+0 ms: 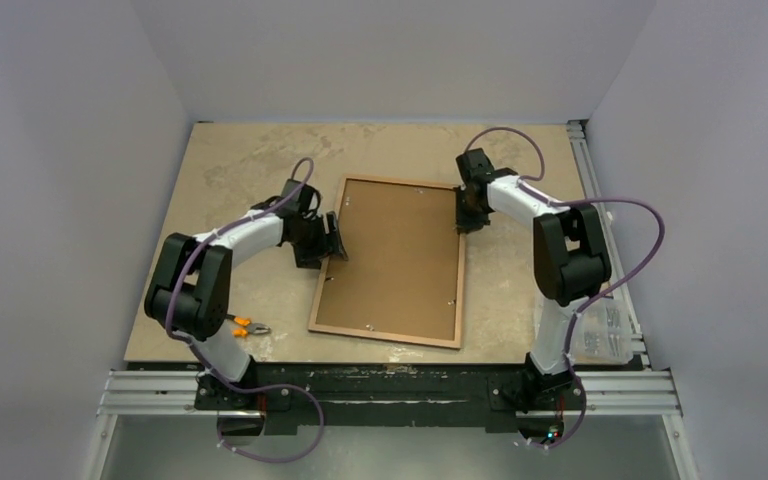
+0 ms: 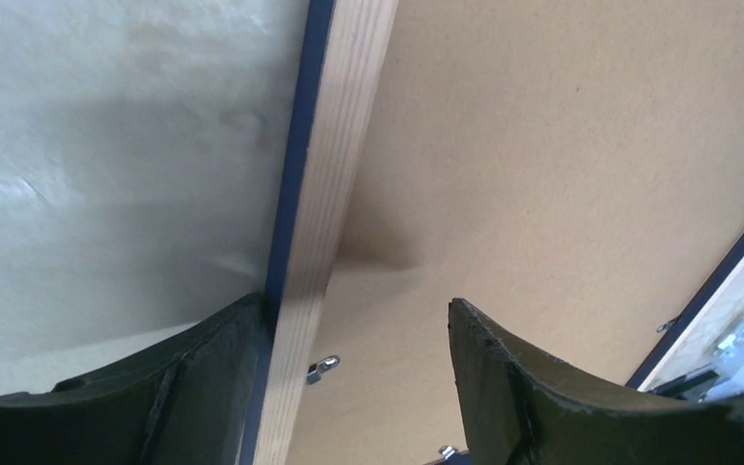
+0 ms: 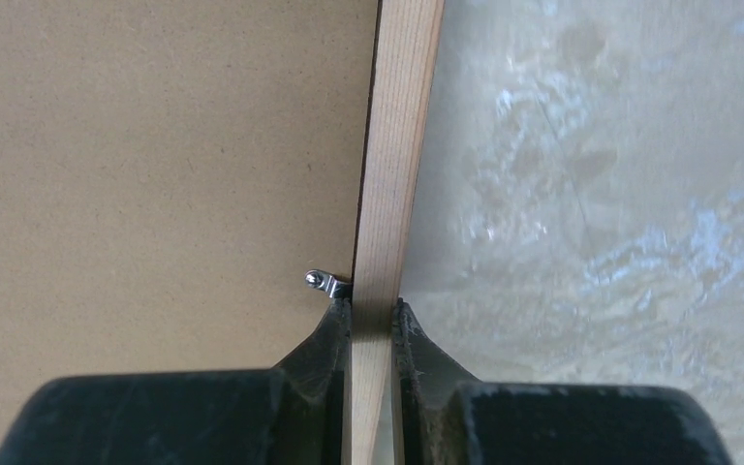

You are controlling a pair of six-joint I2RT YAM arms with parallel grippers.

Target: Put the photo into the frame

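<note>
The frame (image 1: 385, 337) lies back-up on the beige table (image 1: 240, 160); the left gripper (image 1: 334, 240) and right gripper (image 1: 468, 214) apparently meet its opposite rails.

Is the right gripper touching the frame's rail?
Touching. The right wrist view shows the right gripper closed on the frame, both fingers pressed against its wooden rail with no gap.

The frame (image 1: 385, 337) lies flat in the middle of the table (image 1: 240, 160) and takes about a quarter of it. The left gripper (image 1: 335, 240) stands open at its left rail, and the right gripper (image 1: 470, 215) pinches the right rail at the far corner. The far strip and far left corner are free. Near left lie pliers (image 1: 248, 326), near right a clear box (image 1: 600, 335), and walls (image 1: 390, 50) close three sides.
</note>
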